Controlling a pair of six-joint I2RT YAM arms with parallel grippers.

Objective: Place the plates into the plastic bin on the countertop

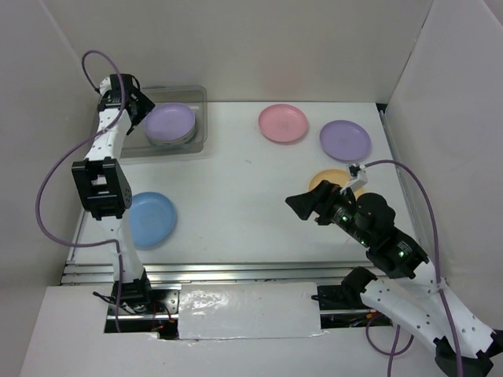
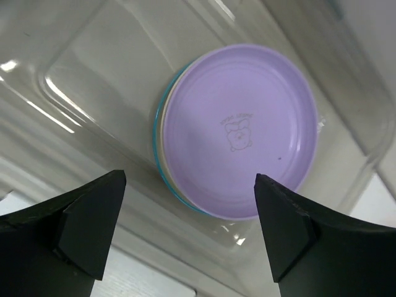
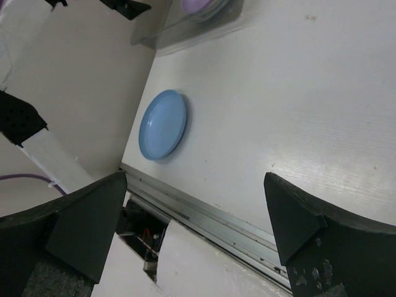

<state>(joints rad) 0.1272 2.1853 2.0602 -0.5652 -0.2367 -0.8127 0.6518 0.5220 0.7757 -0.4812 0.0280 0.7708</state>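
Note:
The clear plastic bin [image 1: 198, 98] stands at the back left of the white countertop [image 1: 236, 188]. In it a purple plate [image 1: 169, 122] tops a small stack. The left wrist view shows that plate [image 2: 238, 130] over cream and teal-edged ones in the bin [image 2: 93, 74]. My left gripper [image 1: 141, 110] hangs open and empty over the bin's left side [image 2: 189, 241]. A light blue plate [image 1: 149, 218], a pink plate [image 1: 283, 123], a second purple plate [image 1: 345, 140] and an orange-yellow plate [image 1: 330, 182] lie on the countertop. My right gripper [image 1: 305, 203] is open and empty, beside the orange-yellow plate.
White walls enclose the countertop on three sides. A metal rail [image 1: 236, 271] runs along the front edge. The right wrist view [image 3: 195, 229] shows the light blue plate [image 3: 162, 124], the rail [image 3: 204, 213] and the bin [image 3: 192, 21] far off.

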